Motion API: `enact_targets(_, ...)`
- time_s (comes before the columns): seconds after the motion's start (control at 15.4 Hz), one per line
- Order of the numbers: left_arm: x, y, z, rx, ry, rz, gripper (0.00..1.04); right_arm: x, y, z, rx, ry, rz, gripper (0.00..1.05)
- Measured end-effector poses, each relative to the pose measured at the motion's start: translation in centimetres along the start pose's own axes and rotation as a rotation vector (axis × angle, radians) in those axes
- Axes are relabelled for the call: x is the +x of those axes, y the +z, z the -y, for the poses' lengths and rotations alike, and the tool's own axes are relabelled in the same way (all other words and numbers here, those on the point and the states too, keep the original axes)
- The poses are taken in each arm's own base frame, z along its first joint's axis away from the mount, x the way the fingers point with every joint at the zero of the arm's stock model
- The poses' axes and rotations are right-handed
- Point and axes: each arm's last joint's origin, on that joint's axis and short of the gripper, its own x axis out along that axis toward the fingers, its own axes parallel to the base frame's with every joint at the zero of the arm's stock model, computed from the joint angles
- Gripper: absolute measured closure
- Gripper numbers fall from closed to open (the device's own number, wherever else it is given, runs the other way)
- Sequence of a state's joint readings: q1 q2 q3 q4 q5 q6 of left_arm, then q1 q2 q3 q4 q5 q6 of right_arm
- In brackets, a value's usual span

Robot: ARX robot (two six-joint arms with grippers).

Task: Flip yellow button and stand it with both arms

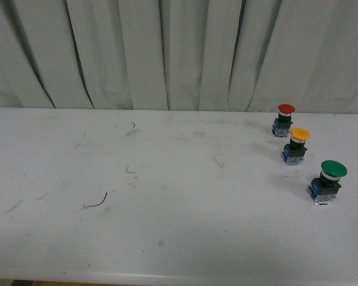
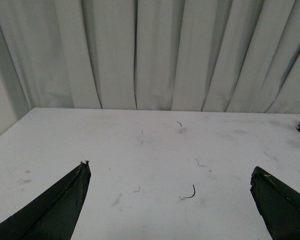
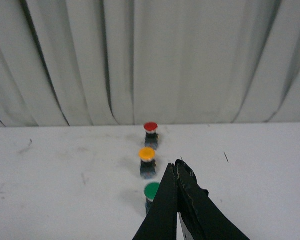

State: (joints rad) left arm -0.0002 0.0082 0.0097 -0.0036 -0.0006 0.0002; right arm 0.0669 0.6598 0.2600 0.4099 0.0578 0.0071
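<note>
Buttons stand in a row on the right side of your table (image 1: 167, 238), all three upright with caps on top. The yellow button (image 1: 298, 145) is the middle one: the red button (image 1: 284, 119) sits just behind it, nearer the grey curtain (image 1: 179, 53), and the larger green button (image 1: 329, 180) stands in front of it, closer to you. None of the three touches another. In the front view you see neither arm.

Your right pincer (image 3: 176, 167) is clenched, its two black fingers pressed together with nothing between them. In its wrist view the tip points along the row and sits just beside the green button (image 3: 152, 192), partly covering it, with the yellow button (image 3: 147, 161) and the red button (image 3: 151, 133) beyond.

Your left pincer (image 2: 170, 172) is released, its fingers (image 2: 65, 205) spread wide and holding nothing. It hangs over the left part of the table, well apart from the yellow button. A thin curved wire scrap (image 2: 189, 193) lies on the table between its fingers; the same scrap (image 1: 97, 202) shows left of centre in the front view. Scuff marks dot the white surface.
</note>
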Motion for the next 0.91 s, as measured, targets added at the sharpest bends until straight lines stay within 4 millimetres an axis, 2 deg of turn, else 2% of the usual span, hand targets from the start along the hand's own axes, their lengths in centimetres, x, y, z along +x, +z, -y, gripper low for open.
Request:
enact_targets(0.06, 0.0, 0.0, 0.0, 0.0, 0.0, 0.0, 0.07, -0.4, -1.4, 0.8, -0.005, -0.012, -0.032, 1.03)
enact_targets(0.39, 0.0, 0.0, 0.0, 0.0, 0.0, 0.0, 0.07, -2.3, -3.4, 0.9, -0.005, -0.01, -0.018, 1.03)
enact_targets(0.91, 0.0, 0.0, 0.0, 0.0, 0.0, 0.0, 0.07, -4.1, -5.0, 0.9, -0.005, -0.01, 0.0, 1.03)
